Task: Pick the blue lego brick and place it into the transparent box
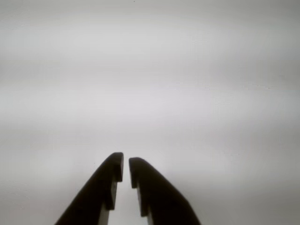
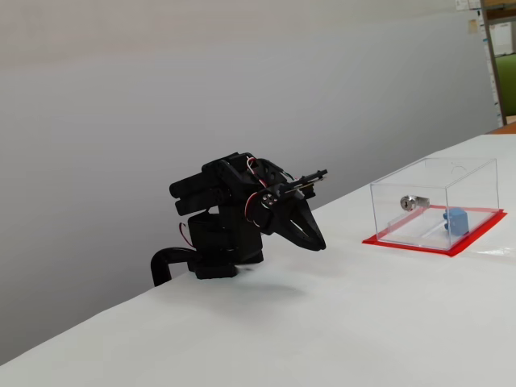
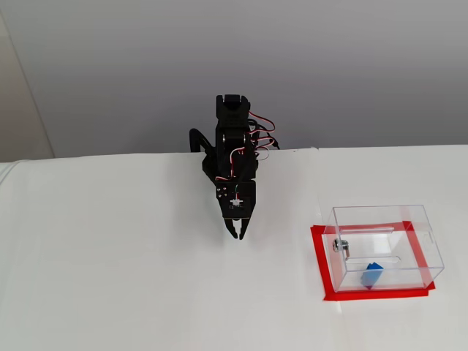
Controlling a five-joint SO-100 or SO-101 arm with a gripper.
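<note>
Resting inside the transparent box (image 3: 386, 245), the blue lego brick (image 3: 372, 275) sits on the red base, toward the near right part of the box in a fixed view, and near its front wall in the other fixed view (image 2: 456, 221). By how things lie, the placing looks done.

Gripper (image 3: 238, 235): black, two-finger, folded low in front of the arm's base, tips pointing down at the table. In the wrist view the gripper (image 1: 126, 168) shows its fingertips nearly together, a thin slit between them, nothing pinched.

Relation that matters: the brick lies to the right of the gripper and slightly nearer the camera in the fixed view from above, well apart from it, with the box wall between the two. The brick reads as roughly square, so no long axis to speak of.

Surroundings:
- Transparent box (image 2: 435, 201): clear walls, top apparently open, standing on a red base (image 3: 322, 272).
- Silver lock (image 3: 338, 246): on the box's left wall in the fixed view from above, apart from the brick.
- Table (image 3: 110, 278): white, bare between gripper and box.
- Wires (image 3: 259, 135): red and white, at the arm's upper joints.

Obstruction: nothing lies on the table between gripper and box; only the box's own walls enclose the brick.
</note>
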